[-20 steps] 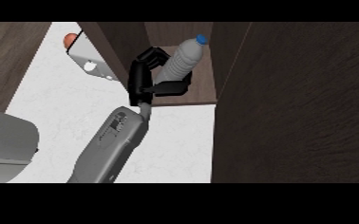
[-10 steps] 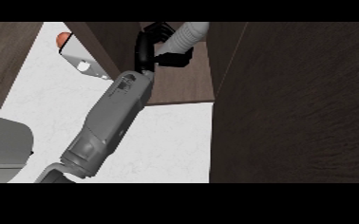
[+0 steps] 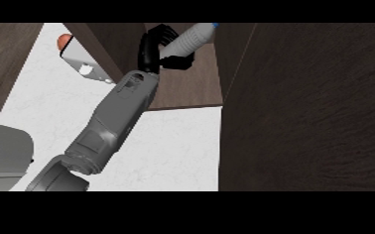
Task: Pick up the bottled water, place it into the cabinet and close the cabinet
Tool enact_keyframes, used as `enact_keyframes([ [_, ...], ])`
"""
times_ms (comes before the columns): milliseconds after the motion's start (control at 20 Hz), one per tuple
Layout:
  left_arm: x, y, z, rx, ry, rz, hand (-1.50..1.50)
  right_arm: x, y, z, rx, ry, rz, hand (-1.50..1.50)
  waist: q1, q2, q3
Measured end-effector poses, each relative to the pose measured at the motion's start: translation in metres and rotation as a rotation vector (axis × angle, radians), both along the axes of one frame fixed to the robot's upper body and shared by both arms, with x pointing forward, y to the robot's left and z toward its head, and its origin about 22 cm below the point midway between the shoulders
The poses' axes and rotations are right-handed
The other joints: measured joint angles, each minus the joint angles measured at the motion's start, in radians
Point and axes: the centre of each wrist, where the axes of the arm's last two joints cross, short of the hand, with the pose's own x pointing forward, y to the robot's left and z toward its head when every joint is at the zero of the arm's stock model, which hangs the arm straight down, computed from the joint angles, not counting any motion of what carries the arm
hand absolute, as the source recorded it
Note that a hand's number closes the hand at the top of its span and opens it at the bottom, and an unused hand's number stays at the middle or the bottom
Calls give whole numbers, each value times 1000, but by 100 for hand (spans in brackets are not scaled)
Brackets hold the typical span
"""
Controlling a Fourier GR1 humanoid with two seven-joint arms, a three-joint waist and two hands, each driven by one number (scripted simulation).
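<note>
Grey boxy forearm, rounded elbow housing; black hand.

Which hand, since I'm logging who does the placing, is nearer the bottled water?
Right. The right hand is curled round the bottled water inside the cabinet; the left hand is not in view.

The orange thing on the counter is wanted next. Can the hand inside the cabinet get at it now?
Probably not: the right hand is curled round the bottled water, and a dark cabinet panel stands between it and the orange thing.
</note>
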Motion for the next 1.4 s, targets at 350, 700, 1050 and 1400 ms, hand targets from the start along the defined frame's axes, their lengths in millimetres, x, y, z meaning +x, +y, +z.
enact_keyframes([
  [350, 2, 4, -4, 47, 4, 60, -150, -2, 4, 1, 8, -7, 11, -150, -11, -1, 3],
  [700, 3, 6, -6, 45, 29, 76, -150, -6, 2, 1, 4, -8, 9, -150, -14, -1, 3],
  [1050, 5, 7, -2, -26, 1, 42, -150, -6, 1, -6, 0, -11, 14, -150, -12, 0, 3],
  [1400, 5, 3, 3, -175, -110, -95, -150, -4, -5, -4, -7, -18, -9, -150, 4, 0, 2],
])
